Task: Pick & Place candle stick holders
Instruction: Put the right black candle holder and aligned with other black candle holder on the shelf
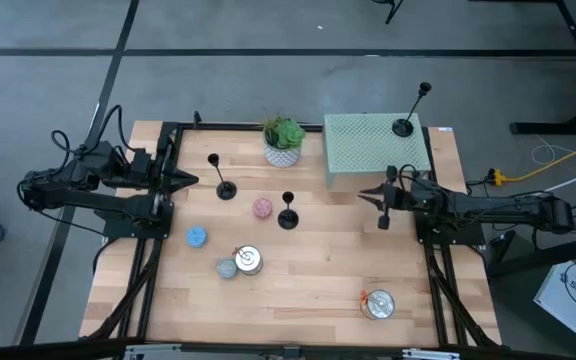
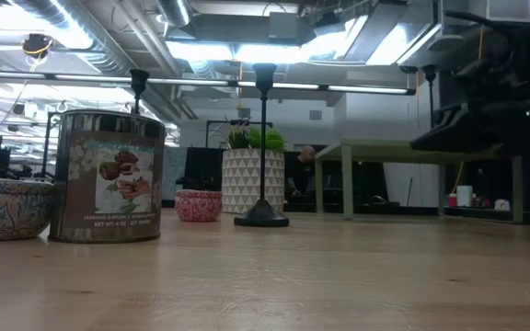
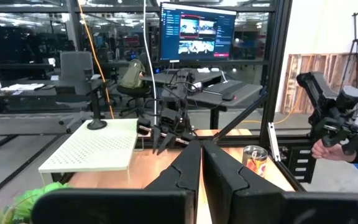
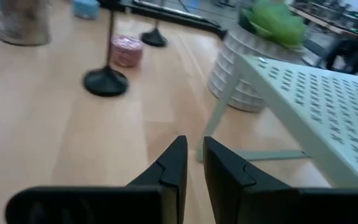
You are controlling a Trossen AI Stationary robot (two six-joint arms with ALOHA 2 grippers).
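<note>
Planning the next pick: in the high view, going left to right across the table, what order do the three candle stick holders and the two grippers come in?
left gripper → first candle stick holder → second candle stick holder → right gripper → third candle stick holder, standing on the green perforated stand.

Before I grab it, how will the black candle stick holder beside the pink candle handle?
The black candle stick holder probably tips easily if pushed high: thin tall stem over a small round base. It looks rigid, likely metal. The narrow stem may slip between jaws.

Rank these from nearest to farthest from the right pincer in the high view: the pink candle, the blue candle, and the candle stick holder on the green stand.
From the right pincer:
1. Candle stick holder on the green stand, just beyond the pincer.
2. Pink candle, mid-table, toward the left arm.
3. Blue candle, farther over on the left arm's side.
</note>
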